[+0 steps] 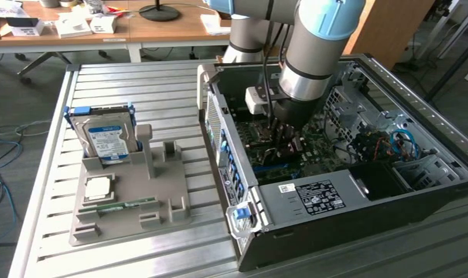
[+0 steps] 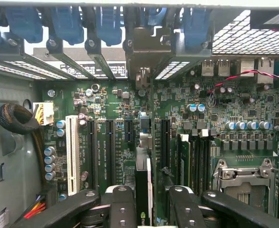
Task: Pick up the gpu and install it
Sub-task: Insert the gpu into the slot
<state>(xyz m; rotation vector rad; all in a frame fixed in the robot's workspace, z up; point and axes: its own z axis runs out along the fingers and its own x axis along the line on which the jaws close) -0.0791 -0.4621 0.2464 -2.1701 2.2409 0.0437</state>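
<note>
Hidden: in the exterior view the arm (image 1: pixel 315 52) reaches down into the computer case (image 1: pixel 335 231) and the gripper's dark fingers show only dimly below its wrist; the card cannot be made out there.
Cut off: in the wrist view the gripper (image 2: pixel 151 202) appears only as its dark fingers (image 2: pixel 122 209) at the picture's edge.
Hard to make out: whether the card is fully seated in its slot cannot be told.
Gpu: the gpu (image 2: pixel 143 187) stands edge-on on the motherboard (image 2: pixel 225 104), among the long black slots. It runs from between the fingers towards the case's rear wall, where a row of blue latches (image 2: pixel 68 23) sits.
Gripper: jaws parted on either side of the card. One finger lies close against it, and a strip of green board shows between the card and the other finger.
Case: lying open-side up, with the motherboard, a white slot (image 2: pixel 72 154) and a processor socket (image 2: pixel 246 178) inside.
Tray: the grey fixture tray (image 1: pixel 125 229) on the slatted table (image 1: pixel 164 87) carries an upright hard drive (image 1: pixel 106 139), a processor chip (image 1: pixel 97 188) and a green memory stick (image 1: pixel 122 205).
</note>
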